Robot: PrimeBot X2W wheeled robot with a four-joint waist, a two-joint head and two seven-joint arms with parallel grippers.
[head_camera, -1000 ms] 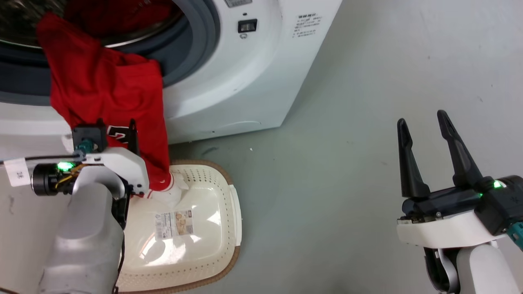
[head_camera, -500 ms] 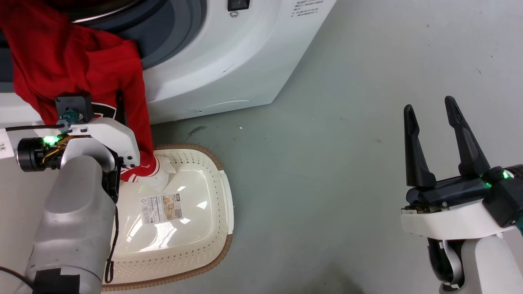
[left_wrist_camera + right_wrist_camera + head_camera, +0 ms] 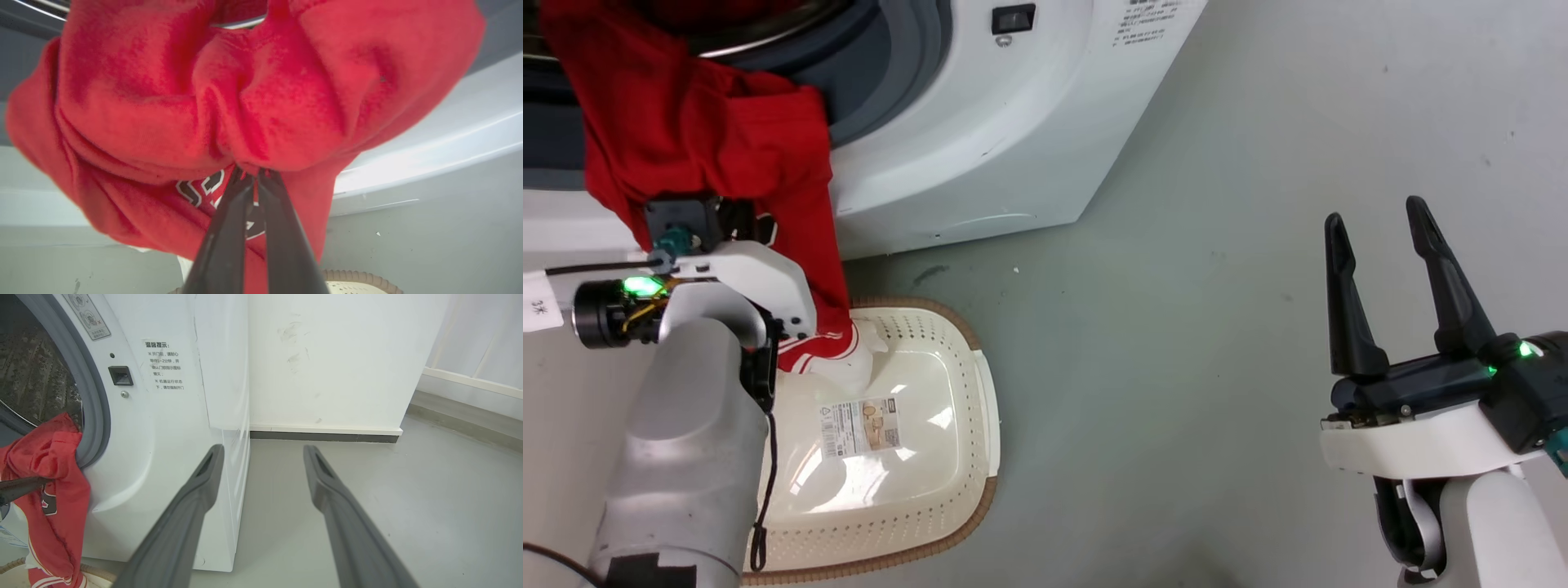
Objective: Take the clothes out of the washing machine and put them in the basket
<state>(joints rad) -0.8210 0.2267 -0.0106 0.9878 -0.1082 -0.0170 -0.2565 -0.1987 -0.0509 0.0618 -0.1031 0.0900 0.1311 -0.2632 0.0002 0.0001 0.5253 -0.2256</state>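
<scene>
Left pincer (image 3: 249, 173): your fingers are pressed together on a fold of the clothes (image 3: 711, 155), just above the black-and-white logo (image 3: 200, 188).
Clothes: red fabric spills from the washing machine (image 3: 980, 139) mouth, its striped hem hanging into the basket (image 3: 968, 347).
Basket: on the floor (image 3: 1176, 327) before the machine.
Right pincer (image 3: 1374, 214): fingers apart, well away from the machine.
In the way: your left forearm (image 3: 686, 425) covers the basket's left side.
</scene>
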